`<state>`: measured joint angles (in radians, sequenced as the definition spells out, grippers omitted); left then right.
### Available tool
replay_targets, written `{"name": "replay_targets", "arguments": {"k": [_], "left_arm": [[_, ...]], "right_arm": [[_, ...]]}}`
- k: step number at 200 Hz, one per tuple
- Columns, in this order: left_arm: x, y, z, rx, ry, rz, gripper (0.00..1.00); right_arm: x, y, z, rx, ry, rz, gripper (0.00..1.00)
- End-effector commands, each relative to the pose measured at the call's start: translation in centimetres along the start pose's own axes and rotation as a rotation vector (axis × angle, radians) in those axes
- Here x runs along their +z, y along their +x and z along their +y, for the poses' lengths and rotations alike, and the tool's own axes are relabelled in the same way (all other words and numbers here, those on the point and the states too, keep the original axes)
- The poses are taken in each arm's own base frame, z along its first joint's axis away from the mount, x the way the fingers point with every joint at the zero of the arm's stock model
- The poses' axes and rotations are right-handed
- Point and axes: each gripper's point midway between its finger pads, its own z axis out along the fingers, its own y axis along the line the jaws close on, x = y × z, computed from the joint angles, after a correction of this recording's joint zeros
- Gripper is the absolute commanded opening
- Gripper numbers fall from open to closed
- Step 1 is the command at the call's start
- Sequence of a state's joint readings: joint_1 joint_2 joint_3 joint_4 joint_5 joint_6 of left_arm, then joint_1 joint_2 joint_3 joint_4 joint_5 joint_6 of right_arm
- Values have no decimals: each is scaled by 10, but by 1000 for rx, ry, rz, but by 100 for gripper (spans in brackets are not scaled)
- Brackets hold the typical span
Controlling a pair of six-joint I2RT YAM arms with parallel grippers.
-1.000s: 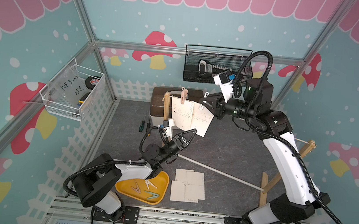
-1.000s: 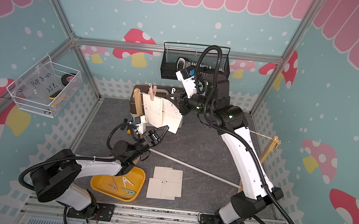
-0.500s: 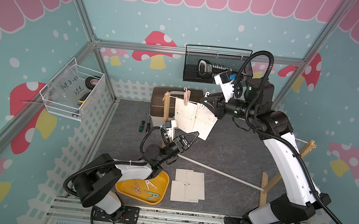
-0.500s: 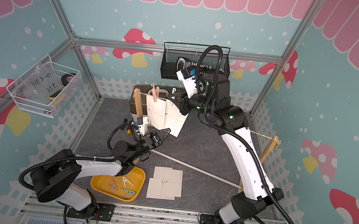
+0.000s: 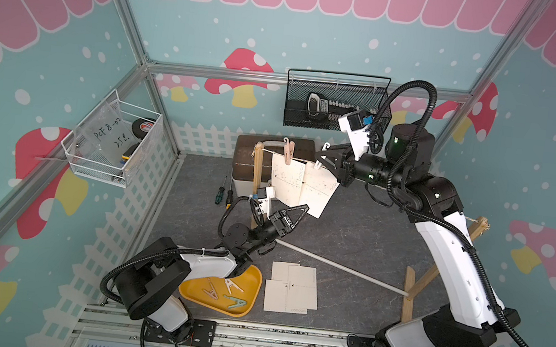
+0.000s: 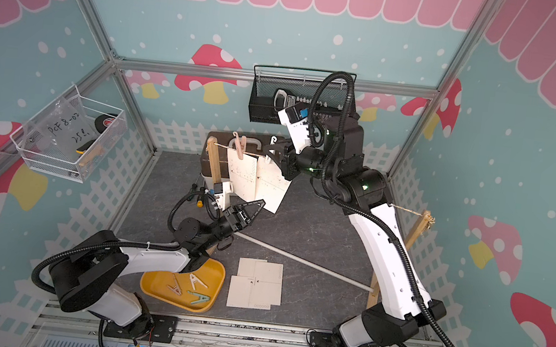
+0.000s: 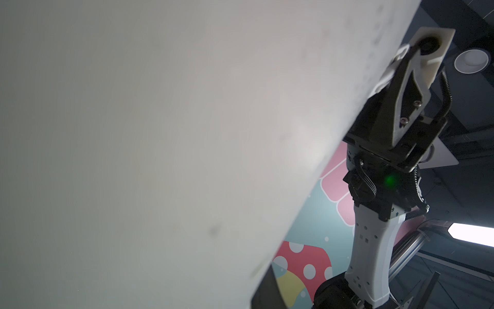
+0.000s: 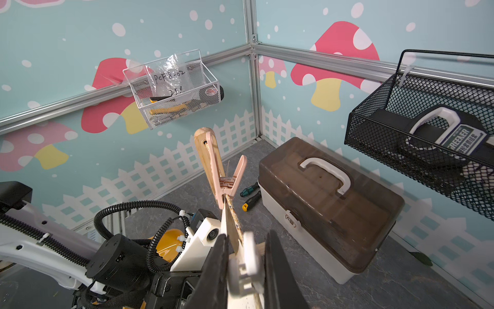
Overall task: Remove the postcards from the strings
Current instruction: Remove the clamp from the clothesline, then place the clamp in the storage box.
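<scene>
Two cards (image 5: 298,184) left on twine (image 5: 268,151): our left gripper (image 5: 304,208) pinches one's bottom, right gripper (image 5: 320,159) squeezes its peg (image 8: 244,256), so next we tug down.

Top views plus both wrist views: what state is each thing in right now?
Left tool: shut on the tilted postcard's lower edge.
Right tool: shut on the white peg.
Pink peg: clipped on the string, holding the other hanging postcard.
Toolbox: lid closed.
Yellow tray: holds three pegs.
Three postcards: flat on the table, overlapping.
</scene>
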<state>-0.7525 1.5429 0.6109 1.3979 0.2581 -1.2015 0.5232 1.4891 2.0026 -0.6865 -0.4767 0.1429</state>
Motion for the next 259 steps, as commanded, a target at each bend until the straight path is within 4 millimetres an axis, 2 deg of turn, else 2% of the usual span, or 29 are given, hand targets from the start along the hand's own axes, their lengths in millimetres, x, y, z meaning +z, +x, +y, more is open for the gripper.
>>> {"name": "replay_targets", "arguments": {"k": [1,37,67,127,168,180,206,225,259], "left_arm": [[1,5,0,-31,13,13,0],[1,5,-2,-28,17,18,0],[2,5,-4,-25,25,23,0],[2,6,-7,-20,33,29,0],[3,5,-9,-16,41,32,0],[3,5,-11,-15,45,35,0],[2,5,-12,-16,48,35,0],[3,6,-12,-18,48,37,0],[2,5,-14,-15,50,35,0]], "right_arm": [[-16,-8,10,-53,-9,-36,13],[-36,-8,37,-113,-105,-97,13],[-50,6,55,-119,-168,-111,13],[-68,49,52,-85,-86,-42,13],[-74,92,49,-37,-51,32,13],[-79,95,48,-42,-30,36,13],[-87,76,44,-78,20,5,15],[-85,56,39,-93,41,-23,14],[-76,26,32,-115,53,-81,1]]}}
